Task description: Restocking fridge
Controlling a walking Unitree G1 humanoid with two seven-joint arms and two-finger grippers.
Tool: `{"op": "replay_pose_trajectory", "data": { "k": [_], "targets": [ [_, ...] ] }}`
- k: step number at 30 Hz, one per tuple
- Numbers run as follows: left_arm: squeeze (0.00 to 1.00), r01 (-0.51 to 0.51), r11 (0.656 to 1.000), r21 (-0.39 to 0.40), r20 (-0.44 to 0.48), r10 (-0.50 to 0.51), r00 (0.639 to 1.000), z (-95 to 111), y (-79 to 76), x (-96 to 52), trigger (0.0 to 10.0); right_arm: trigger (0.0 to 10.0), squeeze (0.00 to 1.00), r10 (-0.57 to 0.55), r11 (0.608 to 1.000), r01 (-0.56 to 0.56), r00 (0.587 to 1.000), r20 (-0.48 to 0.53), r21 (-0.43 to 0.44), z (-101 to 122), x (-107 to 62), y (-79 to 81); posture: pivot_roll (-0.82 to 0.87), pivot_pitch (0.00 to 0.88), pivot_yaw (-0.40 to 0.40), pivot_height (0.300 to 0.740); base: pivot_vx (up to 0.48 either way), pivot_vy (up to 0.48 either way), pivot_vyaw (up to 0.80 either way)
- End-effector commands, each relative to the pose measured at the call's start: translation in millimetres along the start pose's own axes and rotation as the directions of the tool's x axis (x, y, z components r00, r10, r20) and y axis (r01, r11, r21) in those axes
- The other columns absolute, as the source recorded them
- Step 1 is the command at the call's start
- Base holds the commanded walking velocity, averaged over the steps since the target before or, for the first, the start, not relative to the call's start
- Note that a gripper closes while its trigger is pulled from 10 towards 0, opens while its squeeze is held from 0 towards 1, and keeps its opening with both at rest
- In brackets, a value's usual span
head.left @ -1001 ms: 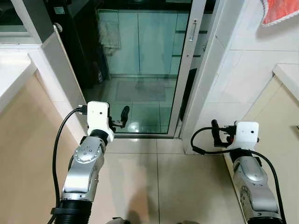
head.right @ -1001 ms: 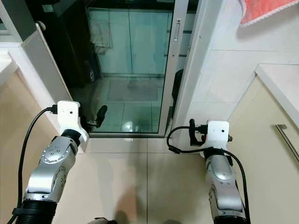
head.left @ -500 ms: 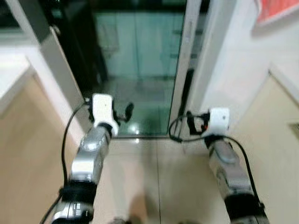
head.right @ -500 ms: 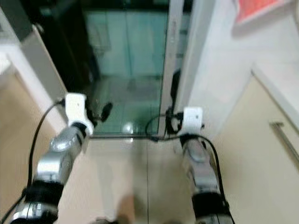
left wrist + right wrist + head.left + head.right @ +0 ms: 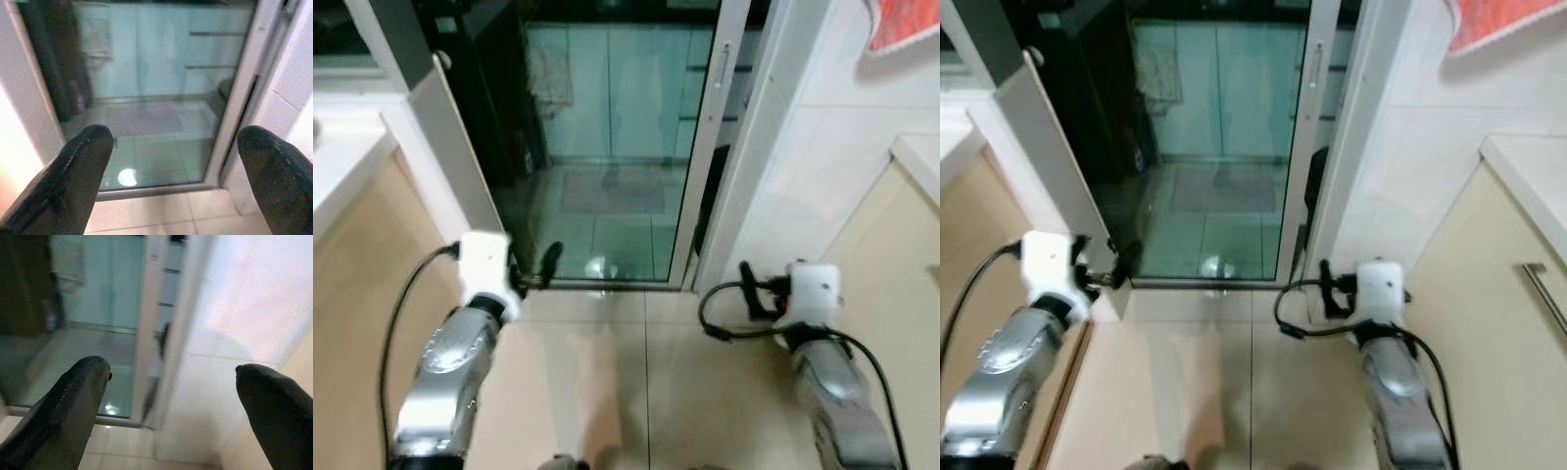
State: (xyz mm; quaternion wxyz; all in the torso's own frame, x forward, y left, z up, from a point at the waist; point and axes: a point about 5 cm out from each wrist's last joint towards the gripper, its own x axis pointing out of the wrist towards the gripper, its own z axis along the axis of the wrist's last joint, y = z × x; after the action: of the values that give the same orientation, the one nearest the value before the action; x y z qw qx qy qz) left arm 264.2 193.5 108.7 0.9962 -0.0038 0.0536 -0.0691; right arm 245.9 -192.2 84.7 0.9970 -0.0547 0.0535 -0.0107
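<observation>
Both arms are raised in front of a sliding glass door with a silver frame. The left claw stands wide, its two black fingers far apart, holding nothing and touching nothing; it points at the lower part of the glass. The right claw is also spread wide and holds nothing (it faces the door frame and the white tiled wall beside it). The floor is of beige tiles. A beige cabinet stands at the right. I cannot find a fridge in these views.
</observation>
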Motion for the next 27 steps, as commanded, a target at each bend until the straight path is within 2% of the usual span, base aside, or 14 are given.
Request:
{"op": "replay_pose_trajectory", "data": {
  "k": [1,2,5,7,13,14,15,17,22,24,25,27],
  "targets": [
    [1.0,-0.004,1.0,-0.002,0.085,0.004,0.996,15,1.0,2.9,10.0,10.0,1.0,-0.007,0.999,0.004,0.998,0.061,0.047,12,2.9,-2.4,-0.1,0.0,0.031,0.74,0.0,0.0,0.0],
    [1.0,-0.004,1.0,-0.002,0.085,0.004,0.996,15,1.0,2.9,10.0,10.0,1.0,-0.007,0.999,0.004,0.998,0.061,0.047,12,2.9,-2.4,-0.1,0.0,0.031,0.74,0.0,0.0,0.0],
    [1.0,0.0,1.0,0.022,0.094,-0.002,0.996,18,-10.9,17.0,10.0,10.0,1.0,-0.005,1.0,0.003,0.995,0.097,0.023,18,13.9,1.3,-0.11,0.0,0.039,0.74,0.0,0.0,0.0],
    [1.0,-0.008,0.999,0.037,0.091,0.005,0.996,18,-12.2,19.0,10.0,10.0,1.0,0.005,1.0,-0.007,0.994,0.108,0.014,19,15.9,3.9,-0.11,0.0,0.039,0.74,0.0,0.0,0.0],
    [1.0,-0.036,0.998,0.056,0.078,0.032,0.996,16,-6.5,21.3,10.0,10.0,1.0,-0.02,1.0,0.018,0.993,0.116,0.015,20,16.3,3.2,-0.12,0.0,0.047,0.74,0.0,0.0,0.0],
    [1.0,-0.046,0.999,0.005,0.047,0.045,0.998,13,-3.3,21.6,10.0,10.0,1.0,-0.043,0.998,0.038,0.995,0.09,0.057,16,13.4,-1.1,-0.13,0.0,0.052,0.74,0.0,0.0,0.0],
    [1.0,-0.046,0.999,0.005,0.047,0.045,0.998,13,-3.3,21.6,10.0,10.0,1.0,-0.043,0.998,0.038,0.995,0.09,0.057,16,13.4,-1.1,-0.13,0.0,0.052,0.74,0.0,0.0,0.0],
    [1.0,-0.049,0.998,-0.048,0.03,0.05,0.998,9,-3.2,22.5,10.0,10.0,1.0,-0.055,0.995,0.048,0.996,0.075,0.088,13,12.5,-3.1,-0.13,0.0,0.057,0.74,0.0,0.0,0.0],
    [1.0,-0.067,0.995,-0.071,0.018,0.068,0.998,7,-4.5,25.9,10.0,10.0,1.0,-0.057,0.993,0.049,0.996,0.076,0.103,12,13.9,-2.0,-0.13,0.0,0.062,0.74,0.0,0.0,0.0],
    [1.0,-0.03,0.997,-0.066,0.048,0.033,0.998,11,-9.1,27.6,10.0,10.0,1.0,-0.054,0.997,0.049,0.996,0.066,0.065,12,16.1,-0.9,-0.13,0.0,0.065,0.74,0.0,0.0,0.0],
    [0.0,-0.016,0.998,-0.061,0.059,0.02,0.998,13,-10.8,28.3,10.0,10.0,0.0,-0.046,0.997,0.043,0.997,0.06,0.059,12,17.0,0.0,-0.13,0.0,0.063,0.74,0.0,0.0,0.0],
    [0.0,-0.012,0.999,-0.043,0.062,0.015,0.998,14,-12.3,29.8,10.0,10.0,0.0,-0.024,0.998,0.02,0.998,0.057,0.063,12,18.3,2.2,-0.13,0.0,0.064,0.74,0.0,0.206,0.0]
  ]
}}
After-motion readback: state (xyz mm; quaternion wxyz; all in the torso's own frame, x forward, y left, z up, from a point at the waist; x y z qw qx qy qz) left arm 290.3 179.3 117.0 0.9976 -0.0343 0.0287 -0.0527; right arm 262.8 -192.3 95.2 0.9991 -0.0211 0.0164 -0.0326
